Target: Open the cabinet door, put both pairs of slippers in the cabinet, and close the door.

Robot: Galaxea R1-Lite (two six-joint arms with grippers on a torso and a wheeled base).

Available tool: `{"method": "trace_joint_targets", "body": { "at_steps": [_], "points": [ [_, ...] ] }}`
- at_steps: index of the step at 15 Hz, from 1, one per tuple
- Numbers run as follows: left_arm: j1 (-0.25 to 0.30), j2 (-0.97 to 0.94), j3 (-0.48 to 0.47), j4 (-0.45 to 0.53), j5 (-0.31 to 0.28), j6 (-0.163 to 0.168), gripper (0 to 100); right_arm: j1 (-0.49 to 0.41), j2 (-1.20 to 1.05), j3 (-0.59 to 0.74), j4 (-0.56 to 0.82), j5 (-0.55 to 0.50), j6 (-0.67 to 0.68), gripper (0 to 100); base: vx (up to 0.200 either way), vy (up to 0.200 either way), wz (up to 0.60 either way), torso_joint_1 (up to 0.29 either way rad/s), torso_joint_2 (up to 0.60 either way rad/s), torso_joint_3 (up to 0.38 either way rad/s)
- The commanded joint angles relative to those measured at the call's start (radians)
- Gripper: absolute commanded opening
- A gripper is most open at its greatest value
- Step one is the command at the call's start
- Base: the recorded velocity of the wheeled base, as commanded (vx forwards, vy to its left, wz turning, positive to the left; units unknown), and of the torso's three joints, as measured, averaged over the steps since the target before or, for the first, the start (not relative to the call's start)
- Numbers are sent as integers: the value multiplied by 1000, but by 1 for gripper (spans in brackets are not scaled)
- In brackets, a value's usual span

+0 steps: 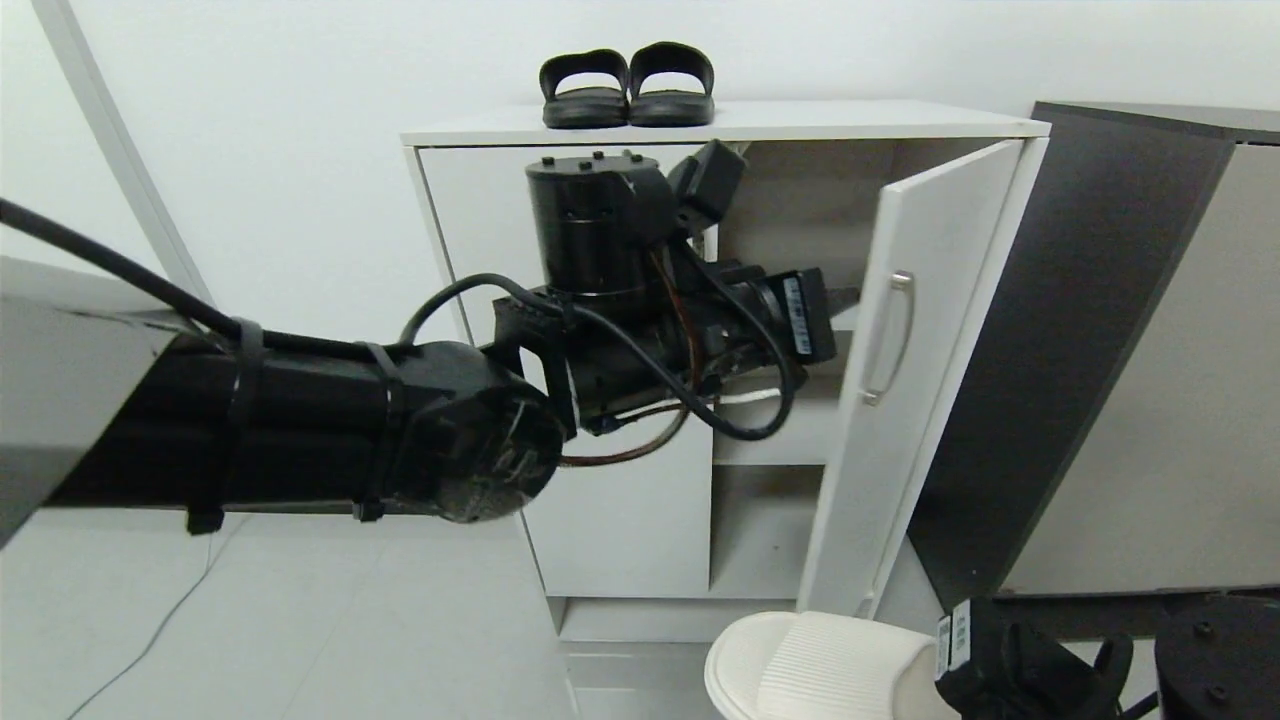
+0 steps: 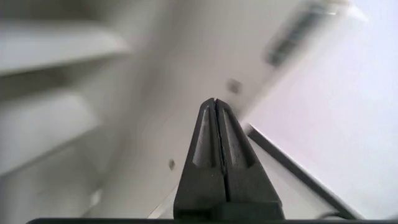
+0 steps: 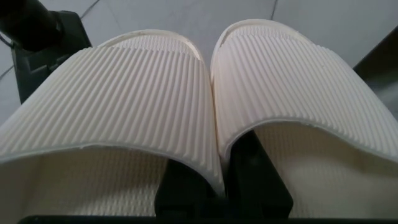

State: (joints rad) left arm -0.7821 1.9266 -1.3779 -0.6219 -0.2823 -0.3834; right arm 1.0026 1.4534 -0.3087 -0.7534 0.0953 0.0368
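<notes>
Pinches white slippers (image 3: pixel 124 106) in right jaws below the open door (image 1: pixel 900 400), holds left jaws pressed together in the cabinet (image 1: pixel 720 122) opening, black slippers (image 1: pixel 585 95) on top.

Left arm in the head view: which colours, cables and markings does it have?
The left arm is black and cylindrical, with black cables looping outside, held by black straps. A white label sits near its dark grey end effector.
</notes>
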Motion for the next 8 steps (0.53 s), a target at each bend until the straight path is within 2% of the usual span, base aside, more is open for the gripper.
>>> {"method": "trace_joint_targets", "body": {
  "at_steps": [1, 3, 5, 8],
  "points": [
    [-39, -1, 16, -28, 26, 6, 0, 7, -13, 5, -1, 0, 0, 0, 0, 0, 0, 0, 0, 0],
    [-32, -5, 17, -30, 42, 3, 0, 7, -10, 2, -3, -6, 0, 0, 0, 0, 0, 0, 0, 0],
    [4, -47, 19, -27, 80, 0, 0, -19, 12, -20, -3, -6, 8, 0, 0, 0, 0, 0, 0, 0],
    [50, -219, 115, 56, 88, 0, 0, -193, 111, -124, -3, -45, 17, 0, 0, 0, 0, 0, 0, 0]
  ]
}}
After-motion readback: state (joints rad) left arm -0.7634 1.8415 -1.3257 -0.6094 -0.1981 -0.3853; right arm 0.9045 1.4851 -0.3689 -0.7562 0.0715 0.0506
